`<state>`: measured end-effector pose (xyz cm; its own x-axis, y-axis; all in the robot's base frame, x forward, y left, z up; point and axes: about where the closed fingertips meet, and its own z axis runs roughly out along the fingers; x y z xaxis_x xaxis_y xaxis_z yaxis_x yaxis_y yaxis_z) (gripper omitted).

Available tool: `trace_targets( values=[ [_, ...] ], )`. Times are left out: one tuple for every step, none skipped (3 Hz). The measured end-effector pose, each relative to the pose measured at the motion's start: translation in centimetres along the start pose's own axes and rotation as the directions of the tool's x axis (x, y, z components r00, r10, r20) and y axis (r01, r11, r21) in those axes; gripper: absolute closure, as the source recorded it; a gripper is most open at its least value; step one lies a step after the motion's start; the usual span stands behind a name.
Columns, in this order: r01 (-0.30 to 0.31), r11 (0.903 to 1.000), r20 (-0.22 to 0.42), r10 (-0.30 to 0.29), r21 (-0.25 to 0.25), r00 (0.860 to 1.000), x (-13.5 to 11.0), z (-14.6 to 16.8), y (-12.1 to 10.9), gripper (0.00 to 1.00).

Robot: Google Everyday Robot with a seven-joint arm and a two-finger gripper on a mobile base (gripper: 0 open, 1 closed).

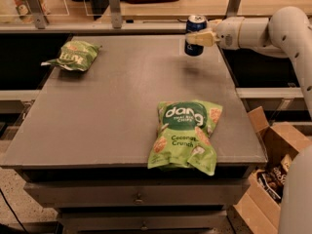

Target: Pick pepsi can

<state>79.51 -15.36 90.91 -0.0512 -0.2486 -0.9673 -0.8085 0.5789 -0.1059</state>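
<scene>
The pepsi can (194, 32), dark blue with a silver top, hangs upright above the far right part of the grey table (122, 106), its shadow on the surface below it. My gripper (201, 36) reaches in from the right on a white arm (273, 30) and is shut on the can, one cream finger (204, 38) across its front side. The can's base is off the table.
A large green "dang" snack bag (186, 135) lies near the front right edge. A smaller green snack bag (73, 55) lies at the far left. A railing with posts (114, 6) runs behind the table. An open cardboard box (273, 179) stands on the floor at the right.
</scene>
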Motion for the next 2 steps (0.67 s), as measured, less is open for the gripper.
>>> trace_targets(
  values=[
    [0.031, 0.9975, 0.033, -0.029, -0.064, 0.999, -2.9, -2.3, 1.3, 1.00],
    [0.059, 0.9908, 0.041, -0.054, -0.122, 0.998, -6.2, -4.1, 3.0, 1.00]
  ],
)
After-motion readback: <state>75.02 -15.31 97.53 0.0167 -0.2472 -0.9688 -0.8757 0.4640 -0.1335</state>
